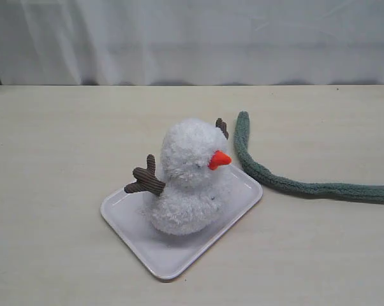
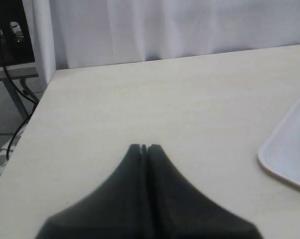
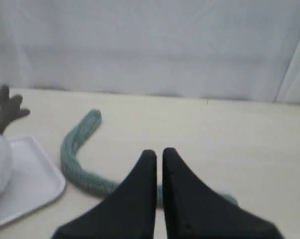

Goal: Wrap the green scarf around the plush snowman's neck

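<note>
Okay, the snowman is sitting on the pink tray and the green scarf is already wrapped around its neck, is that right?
Not quite. The plush snowman does sit on the pink tray, but the green scarf is not around its neck; it lies loose on the table beside the tray, as the exterior view shows.

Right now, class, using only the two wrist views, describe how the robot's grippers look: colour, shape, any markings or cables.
The left gripper and the right gripper look alike: each is a pair of plain matte black wedges, broad at the base and tapering to narrow, blunt tips. No markings, labels or cables show on either.
</note>
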Robot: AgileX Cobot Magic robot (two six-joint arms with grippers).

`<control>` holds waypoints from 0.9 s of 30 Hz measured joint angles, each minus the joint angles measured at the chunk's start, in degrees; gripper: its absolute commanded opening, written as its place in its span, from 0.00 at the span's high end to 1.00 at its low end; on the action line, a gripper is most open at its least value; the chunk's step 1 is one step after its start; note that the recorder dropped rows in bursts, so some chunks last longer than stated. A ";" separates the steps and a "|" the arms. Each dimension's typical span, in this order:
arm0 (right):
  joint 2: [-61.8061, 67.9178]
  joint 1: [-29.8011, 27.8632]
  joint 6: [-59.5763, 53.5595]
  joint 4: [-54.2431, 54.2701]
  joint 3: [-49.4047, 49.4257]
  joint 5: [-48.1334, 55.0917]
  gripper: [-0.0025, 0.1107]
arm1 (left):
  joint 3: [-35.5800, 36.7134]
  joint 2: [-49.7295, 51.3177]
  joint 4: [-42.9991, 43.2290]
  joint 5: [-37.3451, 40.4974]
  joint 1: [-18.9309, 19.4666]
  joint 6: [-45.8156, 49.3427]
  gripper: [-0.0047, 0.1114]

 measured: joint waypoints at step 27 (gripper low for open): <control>11.35 0.00 21.21 2.21 -18.28 -14.56 0.52 | 0.00 0.00 0.00 0.00 0.00 0.00 0.96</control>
